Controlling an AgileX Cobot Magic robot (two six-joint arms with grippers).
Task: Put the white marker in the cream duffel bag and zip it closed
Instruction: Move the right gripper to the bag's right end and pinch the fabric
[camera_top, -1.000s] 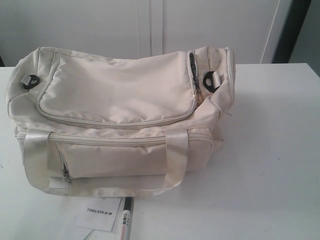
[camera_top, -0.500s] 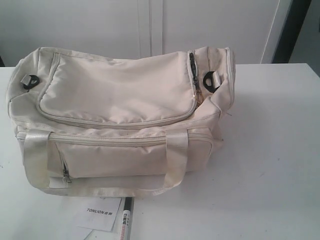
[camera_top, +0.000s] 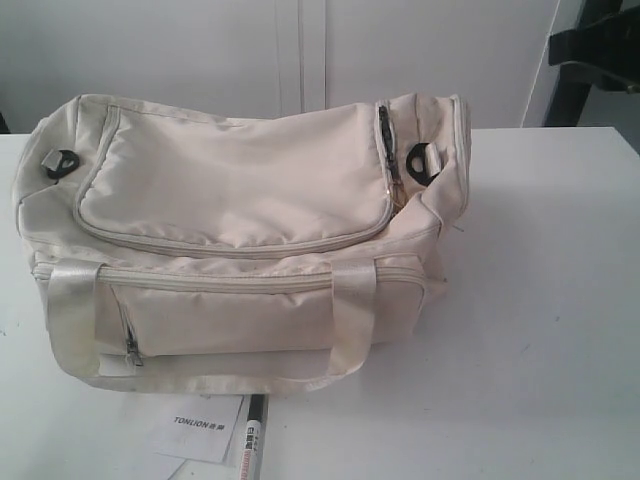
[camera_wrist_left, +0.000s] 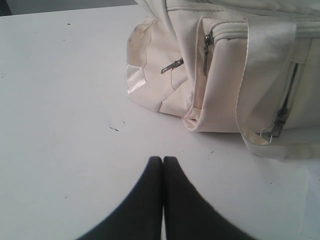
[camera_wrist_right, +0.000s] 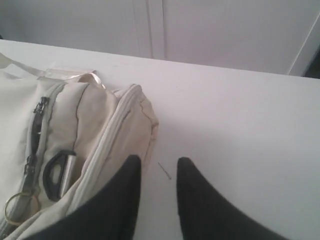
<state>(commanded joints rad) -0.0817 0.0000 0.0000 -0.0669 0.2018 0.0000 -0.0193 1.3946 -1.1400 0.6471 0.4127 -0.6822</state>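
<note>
Marker (camera_top: 250, 440) not in bag yet. It lies on the table (camera_top: 540, 300) at 6 o'clock of the bag (camera_top: 240, 255), near its front. Dark cap end points at the bag, and the barrel is cut off by the frame edge. Card (camera_top: 200, 425) sits just beside the marker at its 9 o'clock; can't tell if they touch.

Bag stands upright with the top flap (camera_top: 230, 180) lying flat. Can't tell if the flap is fully zipped. 1 black ring (camera_top: 420, 160) at the 3 o'clock end, 1 more at 9 o'clock.

Left gripper (camera_wrist_left: 162, 159): fingers pressed together with nothing between them, over bare table, apart from the bag's corner.

Right gripper (camera_wrist_right: 157, 162): fingers parted, bare table shows in the gap, nothing held. It hangs by the bag's ring end. 1 finger overlaps the bag edge in its wrist view; can't tell if it makes contact.
</note>
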